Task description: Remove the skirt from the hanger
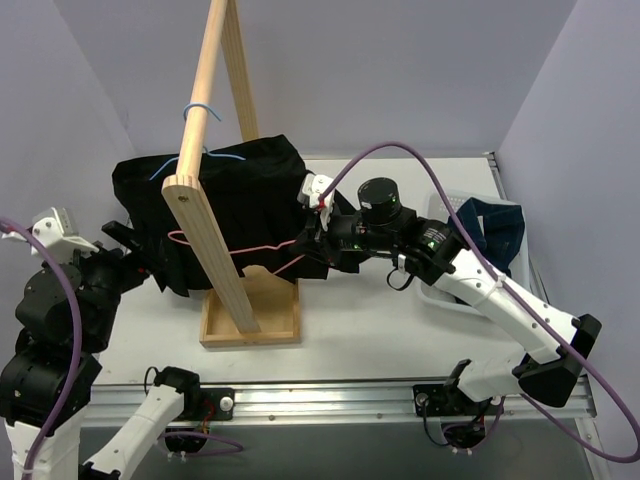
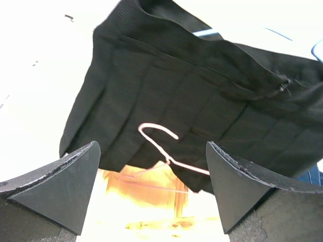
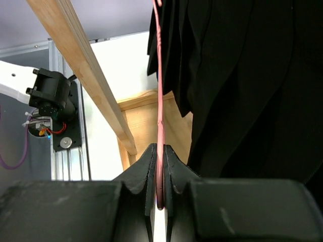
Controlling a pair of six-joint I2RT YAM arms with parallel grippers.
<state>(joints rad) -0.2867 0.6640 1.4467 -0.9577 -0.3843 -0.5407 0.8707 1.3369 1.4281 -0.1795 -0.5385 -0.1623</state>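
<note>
right gripper [image 3: 160,151] fills the bottom of its wrist view, its two black fingers [image 3: 144,169] pressed together on a thin pink hanger [image 3: 160,101] wire that runs straight up from between them. just right of that wire hangs the black skirt [image 3: 242,75] in pleats, and whether the fingers also touch the cloth cannot be told. left gripper [image 2: 151,144] has its jaws spread wide with nothing between them; the skirt [image 2: 192,91] hangs ahead of it, apart from both fingertips, with the pink hanger's [image 2: 166,156] hook lying against the fabric. from above, the skirt [image 1: 240,200] hangs over the white table [image 1: 380,330], crossed in this view by the slanted wooden beam [image 1: 205,200], above the wooden base [image 1: 270,320]. a blue hanger [image 1: 200,110] is hooked over the beam, its wire showing at the skirt's top edge. the right gripper [image 1: 318,235] sits at the skirt's right side, the left gripper [image 1: 125,235] near its left edge.
</note>
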